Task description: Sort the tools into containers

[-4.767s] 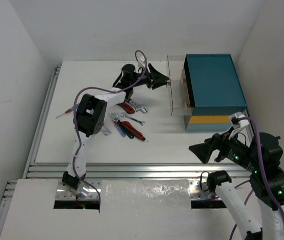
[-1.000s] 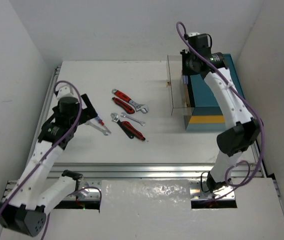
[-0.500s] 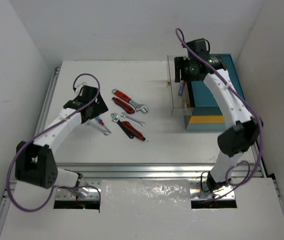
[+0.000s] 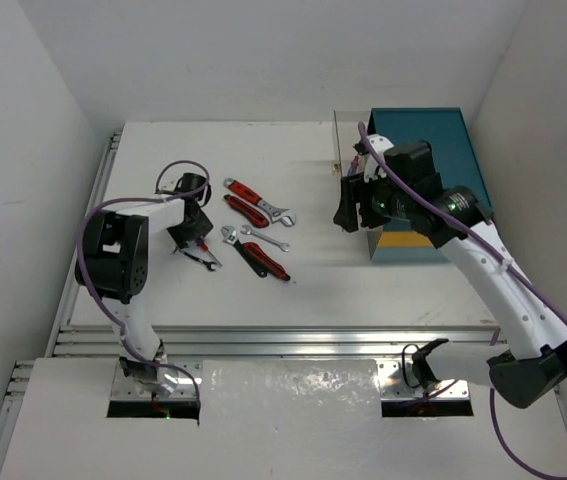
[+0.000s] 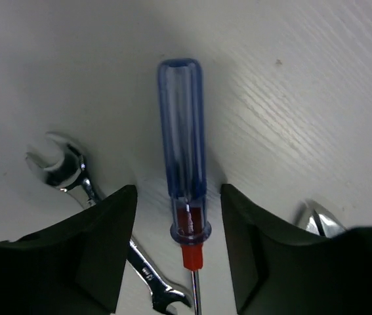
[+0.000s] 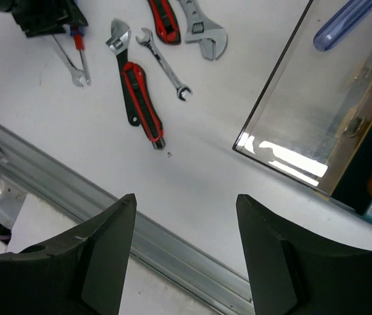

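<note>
A blue-handled screwdriver (image 5: pixel 182 144) with a red collar lies on the white table, between the fingers of my open left gripper (image 5: pixel 179 197), which straddles it low. A thin silver spanner (image 5: pixel 81 190) lies just to its left. In the top view my left gripper (image 4: pixel 191 228) covers most of this screwdriver. My right gripper (image 4: pixel 348 212) is open and empty, above the table beside the clear pulled-out drawer (image 4: pixel 353 195) of the teal box (image 4: pixel 425 165). Another blue screwdriver (image 6: pixel 343 23) lies in that drawer (image 6: pixel 304 111).
Red-and-black adjustable wrenches (image 4: pixel 248 192) (image 4: pixel 246 210) (image 4: pixel 263 262) and a thin spanner (image 4: pixel 263 238) lie mid-table; two wrenches show in the right wrist view. An aluminium rail (image 4: pixel 283 340) runs along the near edge. White walls stand close on both sides.
My right gripper has let the blue screwdriver go into the drawer and drawn back towards the near side, open. My left gripper has moved right and settled around the screwdriver on the table.
</note>
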Robot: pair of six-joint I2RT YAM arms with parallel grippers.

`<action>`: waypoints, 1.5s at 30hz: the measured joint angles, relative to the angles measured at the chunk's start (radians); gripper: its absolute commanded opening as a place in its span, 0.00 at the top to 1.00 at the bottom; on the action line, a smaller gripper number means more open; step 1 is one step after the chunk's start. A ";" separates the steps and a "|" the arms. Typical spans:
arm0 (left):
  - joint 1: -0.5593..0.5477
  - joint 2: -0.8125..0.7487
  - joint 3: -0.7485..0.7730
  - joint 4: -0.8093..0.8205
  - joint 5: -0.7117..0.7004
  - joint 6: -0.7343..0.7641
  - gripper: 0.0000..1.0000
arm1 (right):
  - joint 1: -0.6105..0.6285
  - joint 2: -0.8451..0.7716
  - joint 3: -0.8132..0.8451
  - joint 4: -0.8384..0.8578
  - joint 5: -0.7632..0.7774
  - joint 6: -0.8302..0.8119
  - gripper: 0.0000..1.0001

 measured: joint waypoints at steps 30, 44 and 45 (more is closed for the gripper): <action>-0.399 -0.684 -0.370 0.773 0.754 0.058 1.00 | 0.024 0.080 -0.302 0.756 -0.343 0.445 0.12; -0.467 -0.627 -0.330 0.806 0.730 0.035 0.16 | 0.037 0.113 -0.274 0.755 -0.338 0.441 1.00; -0.467 -0.627 -0.308 0.768 0.690 0.039 0.07 | 0.037 0.116 -0.245 0.711 -0.325 0.423 1.00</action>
